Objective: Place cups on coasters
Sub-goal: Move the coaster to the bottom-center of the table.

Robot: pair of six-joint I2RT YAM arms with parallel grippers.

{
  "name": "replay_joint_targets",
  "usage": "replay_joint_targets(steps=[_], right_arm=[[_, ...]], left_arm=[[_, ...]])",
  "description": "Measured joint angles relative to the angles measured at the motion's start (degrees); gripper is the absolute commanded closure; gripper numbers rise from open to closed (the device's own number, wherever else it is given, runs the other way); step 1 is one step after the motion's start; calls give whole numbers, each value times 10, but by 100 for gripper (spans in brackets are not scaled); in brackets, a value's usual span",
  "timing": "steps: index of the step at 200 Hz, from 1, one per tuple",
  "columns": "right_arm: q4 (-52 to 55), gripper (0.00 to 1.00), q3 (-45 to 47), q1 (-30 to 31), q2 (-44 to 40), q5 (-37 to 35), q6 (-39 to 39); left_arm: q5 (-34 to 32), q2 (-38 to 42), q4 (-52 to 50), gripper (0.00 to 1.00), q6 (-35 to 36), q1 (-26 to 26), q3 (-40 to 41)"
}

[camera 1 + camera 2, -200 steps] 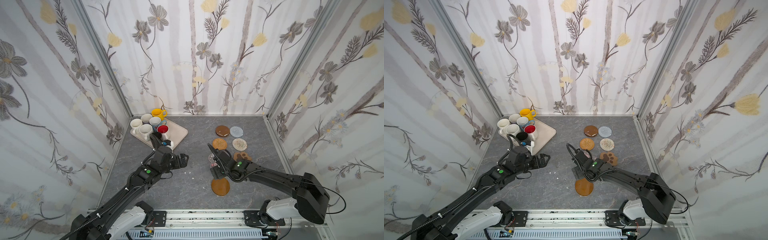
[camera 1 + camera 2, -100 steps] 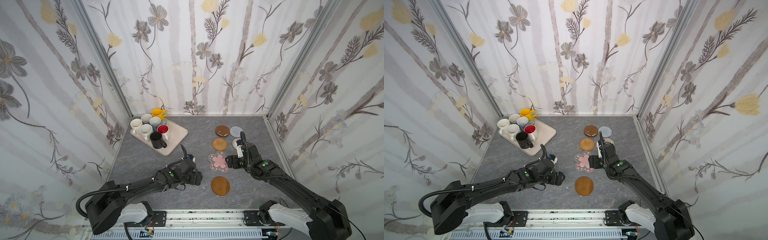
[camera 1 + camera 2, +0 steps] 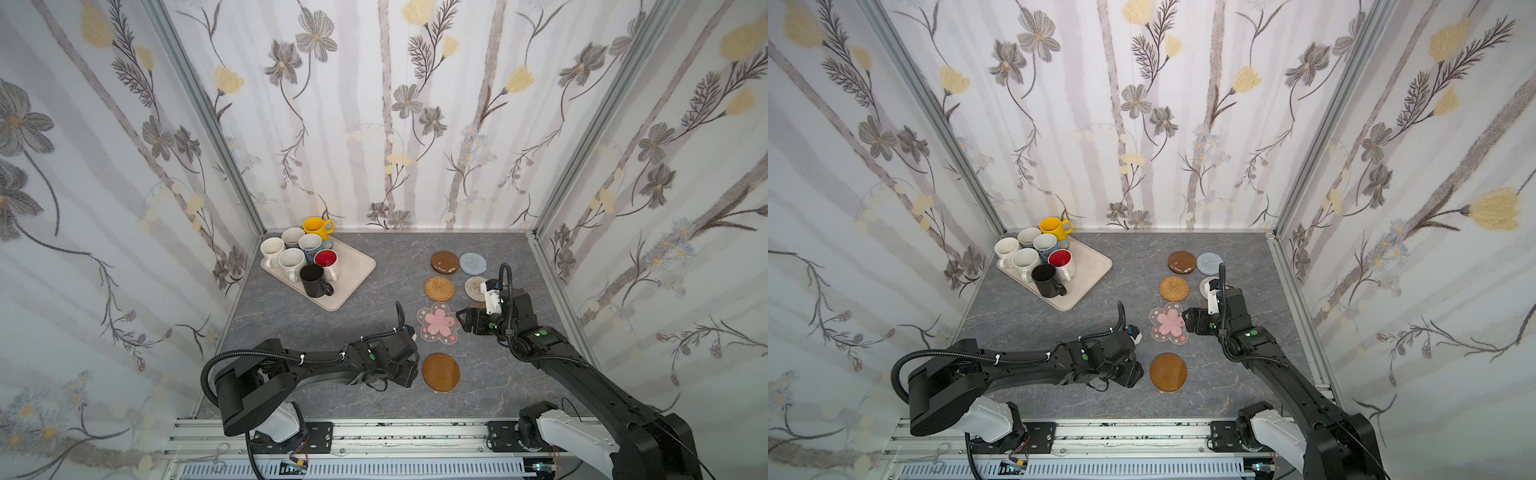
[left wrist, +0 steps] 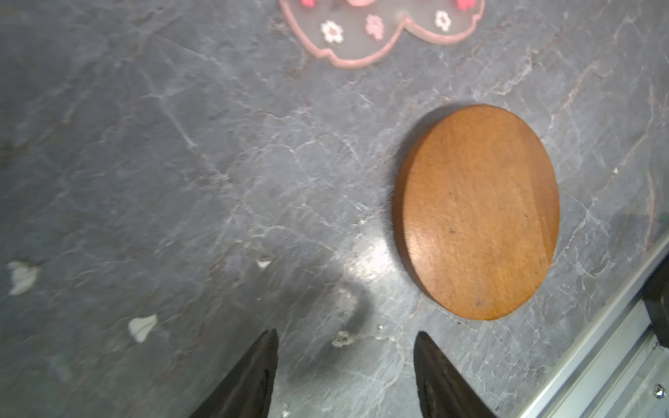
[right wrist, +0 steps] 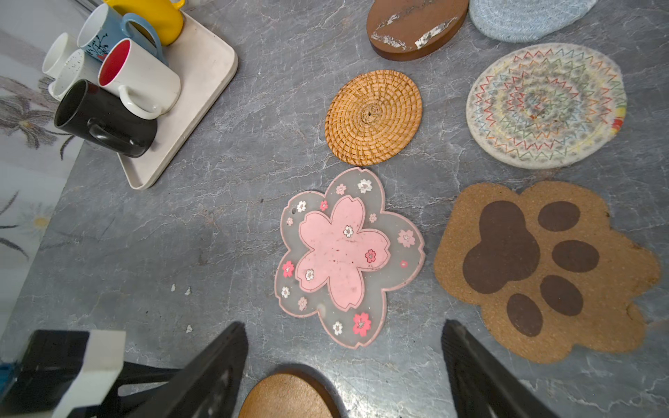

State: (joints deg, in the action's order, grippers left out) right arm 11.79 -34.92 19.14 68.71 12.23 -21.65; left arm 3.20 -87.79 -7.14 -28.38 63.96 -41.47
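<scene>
Several cups stand bunched on the beige tray (image 3: pixel 353 266) at the back left, among them a yellow cup (image 3: pixel 316 226), a black cup (image 3: pixel 313 280) and a white cup with red inside (image 3: pixel 326 259). The coasters lie on the right: dark brown disc (image 3: pixel 444 262), grey round (image 3: pixel 473 263), golden woven (image 3: pixel 439 288), beige woven (image 3: pixel 473 286), pink flower (image 3: pixel 438 323), brown disc (image 3: pixel 441 372), paw (image 5: pixel 543 267). My left gripper (image 4: pixel 345 334) is open and empty, low beside the front brown disc (image 4: pixel 478 213). My right gripper (image 5: pixel 344 325) hangs open over the paw, next to the flower coaster (image 5: pixel 344 253).
Patterned walls close in the grey stone-look floor (image 3: pixel 291 328) on three sides, and a metal rail (image 3: pixel 374 432) runs along the front. Small white chips (image 4: pixel 143 325) lie on the floor near the left gripper.
The left arm has swung from the tray to the front, beside the brown disc, and its jaws have narrowed. The right arm has moved from the middle to the right, over the paw coaster.
</scene>
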Motion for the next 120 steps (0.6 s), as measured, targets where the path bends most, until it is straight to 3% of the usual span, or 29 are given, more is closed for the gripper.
replay_joint_targets(steps=[45,120], right_arm=[[-12,15,0,-8,3,10,-3],[-20,15,3,-19,0,25,-3]], left_arm=[[-24,-38,1,19,21,56,-25],[-66,-91,15,14,12,81,-72]])
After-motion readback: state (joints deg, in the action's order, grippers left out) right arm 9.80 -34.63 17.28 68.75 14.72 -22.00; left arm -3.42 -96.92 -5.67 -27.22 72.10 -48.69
